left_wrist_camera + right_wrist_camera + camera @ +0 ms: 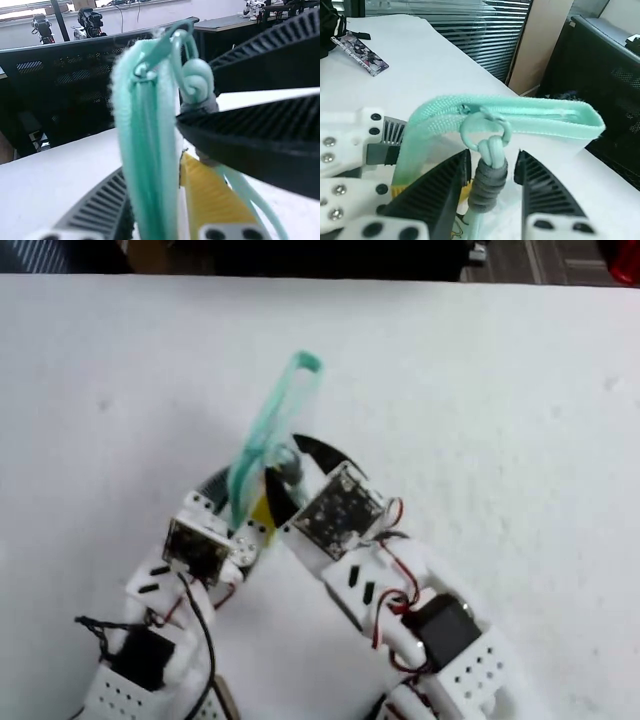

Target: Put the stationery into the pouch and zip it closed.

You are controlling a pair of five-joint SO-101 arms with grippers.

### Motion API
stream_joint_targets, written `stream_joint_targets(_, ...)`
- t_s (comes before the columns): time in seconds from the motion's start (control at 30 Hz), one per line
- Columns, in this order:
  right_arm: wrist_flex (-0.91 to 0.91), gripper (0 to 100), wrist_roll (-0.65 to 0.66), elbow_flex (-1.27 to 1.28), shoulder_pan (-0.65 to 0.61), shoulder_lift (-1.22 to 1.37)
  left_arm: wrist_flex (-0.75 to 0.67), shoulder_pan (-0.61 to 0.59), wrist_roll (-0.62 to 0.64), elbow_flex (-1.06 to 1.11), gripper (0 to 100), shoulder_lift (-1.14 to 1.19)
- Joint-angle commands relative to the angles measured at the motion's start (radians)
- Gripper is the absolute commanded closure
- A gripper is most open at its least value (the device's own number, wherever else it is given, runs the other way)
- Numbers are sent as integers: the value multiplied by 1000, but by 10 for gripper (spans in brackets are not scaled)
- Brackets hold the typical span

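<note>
A mint green pouch (270, 415) stands on edge on the white table (480, 390), rising between the two arms. My left gripper (245, 505) is shut on the pouch's near end; the pouch edge (147, 150) sits between its grey and yellow fingers (215, 200). My right gripper (490, 175) has its black fingers (440, 195) closed in on both sides of the zipper pull (487, 185), a green cord loop with a grey sleeve. The slider sits at the end of the pouch top (530, 112) nearest the left gripper. Nothing of the pouch's contents can be seen.
A small printed card (360, 50) lies farther off on the table. A black desk with a perforated front panel stands beyond the table edge. Open tabletop stretches to the right and far side of the arms.
</note>
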Motion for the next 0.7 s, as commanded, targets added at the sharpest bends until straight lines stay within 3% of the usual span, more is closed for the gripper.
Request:
stream_joint_targets(0.0, -21, 961, -6, -29, -8, 12, 31, 2, -6, -9, 861, 1)
stream_joint_targets(0.2, 2, 983, 2, -97, -2, 10, 43, 2, -5, -32, 860, 1)
stream_joint_targets(0.5, 136, 981, 6, -258, -2, 19, 287, -7, 161, -244, 801, 1)
stream_joint_targets(0.67, 166, 981, 141, -281, -5, 21, 292, -7, 209, -290, 818, 1)
